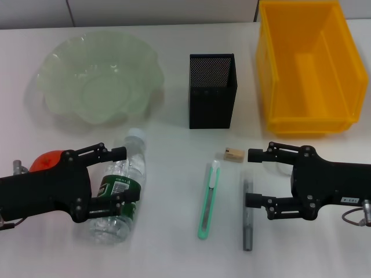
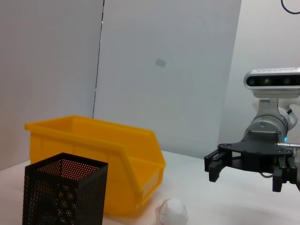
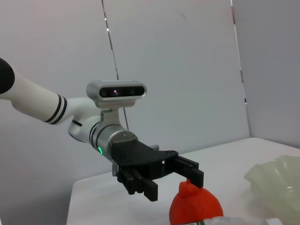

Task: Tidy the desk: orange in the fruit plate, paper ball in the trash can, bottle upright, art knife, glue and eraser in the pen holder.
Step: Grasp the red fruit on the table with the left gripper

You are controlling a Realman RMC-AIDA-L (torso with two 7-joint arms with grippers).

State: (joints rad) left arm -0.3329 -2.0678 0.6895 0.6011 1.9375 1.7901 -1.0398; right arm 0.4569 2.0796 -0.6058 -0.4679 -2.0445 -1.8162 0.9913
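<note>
Peeking past the gaping right pincer (image 2: 251,172), only part of the paper ball (image 2: 172,212) shows in the head view.

Plain white desk (image 1: 174,249), smooth and matte, filling nearly all of the head view and reaching to a straight far edge. Behind the desk's far edge, a pale grey wall (image 1: 162,10) of flat panels. Between the panels, thin dark seams (image 1: 68,8), rising upright from behind the desk. High above the desk in the left wrist view, a small grey square patch (image 2: 161,62) on the wall, tilted a little, apart from the nearest seam.
</note>
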